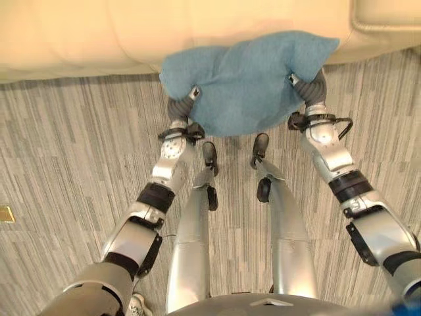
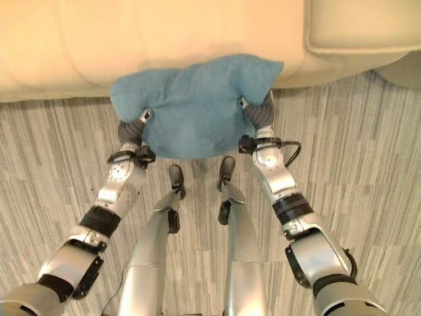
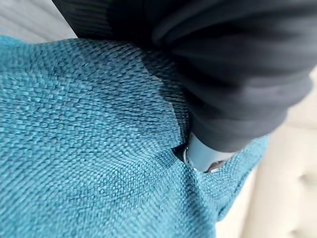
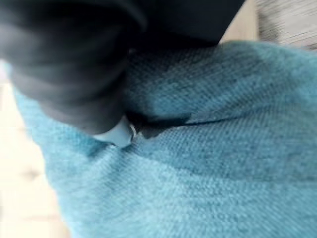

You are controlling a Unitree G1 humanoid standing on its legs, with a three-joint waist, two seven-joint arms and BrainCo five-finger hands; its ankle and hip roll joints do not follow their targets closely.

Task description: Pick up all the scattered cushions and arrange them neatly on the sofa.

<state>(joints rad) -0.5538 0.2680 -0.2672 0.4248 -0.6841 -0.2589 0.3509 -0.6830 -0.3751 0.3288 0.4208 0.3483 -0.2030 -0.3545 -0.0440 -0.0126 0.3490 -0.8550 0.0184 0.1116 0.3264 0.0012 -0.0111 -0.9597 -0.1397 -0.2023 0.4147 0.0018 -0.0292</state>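
A teal blue cushion [image 1: 243,82] hangs between my two hands, just in front of the cream sofa [image 1: 99,33], its upper edge over the sofa's front. My left hand [image 1: 179,107] presses into the cushion's left side and my right hand [image 1: 314,87] into its right side. Up close, the woven teal fabric [image 3: 89,148] bulges around the dark cover of the left hand [image 3: 223,74]. The same fabric [image 4: 223,148] folds in against the right hand [image 4: 64,64]. The cushion hides how each hand grips it.
The sofa's seat front runs across the top of the head views, with a seam between two sections [image 2: 306,39] at the right. Grey striped carpet [image 1: 66,145] covers the floor. A small gold fitting [image 1: 5,214] lies on the floor at the far left.
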